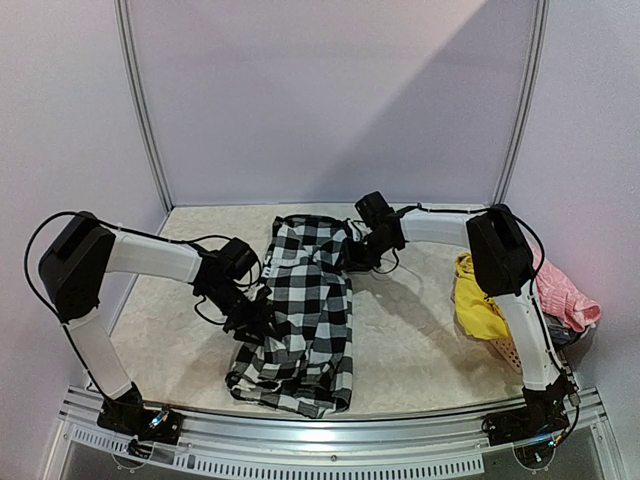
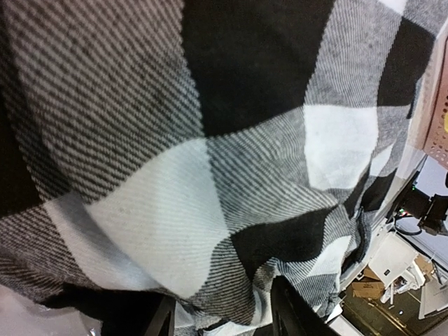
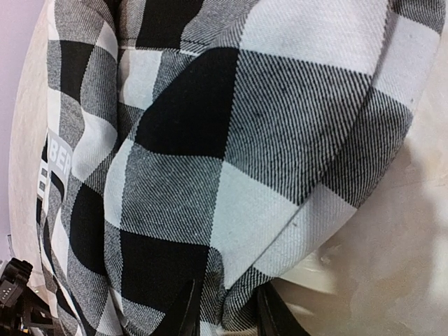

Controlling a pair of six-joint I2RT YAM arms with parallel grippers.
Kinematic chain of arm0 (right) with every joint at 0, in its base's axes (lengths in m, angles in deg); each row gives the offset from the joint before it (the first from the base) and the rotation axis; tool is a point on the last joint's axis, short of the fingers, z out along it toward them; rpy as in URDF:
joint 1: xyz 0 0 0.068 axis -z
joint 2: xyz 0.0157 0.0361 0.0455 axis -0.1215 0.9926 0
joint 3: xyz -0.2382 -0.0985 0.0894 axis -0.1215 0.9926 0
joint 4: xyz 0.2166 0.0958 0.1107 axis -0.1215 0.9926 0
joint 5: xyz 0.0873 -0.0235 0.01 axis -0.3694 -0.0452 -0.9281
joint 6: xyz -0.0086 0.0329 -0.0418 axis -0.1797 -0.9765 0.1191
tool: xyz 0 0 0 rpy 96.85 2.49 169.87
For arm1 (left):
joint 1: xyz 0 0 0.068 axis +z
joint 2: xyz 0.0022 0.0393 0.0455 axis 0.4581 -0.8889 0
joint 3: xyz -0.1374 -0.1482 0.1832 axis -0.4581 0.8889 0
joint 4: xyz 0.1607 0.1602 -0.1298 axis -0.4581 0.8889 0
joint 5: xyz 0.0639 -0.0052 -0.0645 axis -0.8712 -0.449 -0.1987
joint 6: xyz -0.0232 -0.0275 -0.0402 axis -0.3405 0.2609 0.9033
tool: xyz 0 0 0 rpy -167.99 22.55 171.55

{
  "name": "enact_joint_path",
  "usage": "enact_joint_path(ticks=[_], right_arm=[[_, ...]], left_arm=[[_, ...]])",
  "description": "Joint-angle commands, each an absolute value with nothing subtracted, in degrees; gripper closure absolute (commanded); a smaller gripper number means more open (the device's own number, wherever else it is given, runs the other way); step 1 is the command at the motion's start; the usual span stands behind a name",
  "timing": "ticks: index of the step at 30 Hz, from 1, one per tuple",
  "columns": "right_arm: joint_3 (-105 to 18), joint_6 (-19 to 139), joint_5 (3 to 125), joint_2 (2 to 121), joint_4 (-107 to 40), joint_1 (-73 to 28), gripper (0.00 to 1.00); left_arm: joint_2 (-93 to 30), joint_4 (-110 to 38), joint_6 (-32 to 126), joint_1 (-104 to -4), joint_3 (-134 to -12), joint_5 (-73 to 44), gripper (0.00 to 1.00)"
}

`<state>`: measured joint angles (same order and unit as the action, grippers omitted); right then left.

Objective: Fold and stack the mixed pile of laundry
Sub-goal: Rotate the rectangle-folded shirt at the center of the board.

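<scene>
The black-and-white checked shirt (image 1: 305,310) lies lengthwise in the middle of the table, bunched at its near end. My left gripper (image 1: 257,322) holds its left edge, about halfway along. In the left wrist view the checked shirt (image 2: 210,140) fills the frame and runs down between the jaws of the left gripper (image 2: 224,318). My right gripper (image 1: 357,256) holds the shirt's far right edge. There a fold of the checked shirt (image 3: 231,161) is pinched in the right gripper (image 3: 229,316). A yellow garment (image 1: 475,300) and a pink one (image 1: 566,295) sit at the right.
A salmon perforated basket (image 1: 506,352) stands at the right edge under the yellow and pink garments, close behind my right arm (image 1: 500,255). White walls close the table at the back and sides. A metal rail (image 1: 330,440) runs along the near edge.
</scene>
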<state>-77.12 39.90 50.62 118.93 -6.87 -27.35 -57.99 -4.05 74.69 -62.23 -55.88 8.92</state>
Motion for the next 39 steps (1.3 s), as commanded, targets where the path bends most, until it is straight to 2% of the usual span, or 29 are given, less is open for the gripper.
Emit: enact_joint_path(ticks=[1, 6, 15, 21, 30, 39], right_arm=[[-76.0, 40.7, 52.6, 118.4, -2.4, -26.6, 0.72], [-76.9, 41.1, 54.0, 115.8, -0.4, -26.4, 0.71], [-76.4, 43.2, 56.7, 108.1, 6.1, -25.7, 0.56], [-74.0, 46.1, 57.7, 102.0, 10.4, -25.0, 0.52], [-51.7, 36.8, 52.6, 84.6, 3.6, -26.7, 0.5], [-36.5, 22.7, 57.6, 71.0, 1.1, -38.4, 0.46]], left_arm=[[-58.5, -0.8, 75.5, -63.5, -56.8, 7.2, 0.53], [-54.5, 1.5, 75.6, -64.0, -56.4, 6.3, 0.52], [-47.0, 6.3, 76.9, -64.0, -56.1, 1.0, 0.49], [-40.7, 10.7, 79.5, -64.0, -55.3, -3.6, 0.49], [-27.9, 19.3, 83.9, -65.1, -51.9, -7.0, 0.48], [-17.8, 17.2, 84.3, -65.5, -44.0, -4.9, 0.45]])
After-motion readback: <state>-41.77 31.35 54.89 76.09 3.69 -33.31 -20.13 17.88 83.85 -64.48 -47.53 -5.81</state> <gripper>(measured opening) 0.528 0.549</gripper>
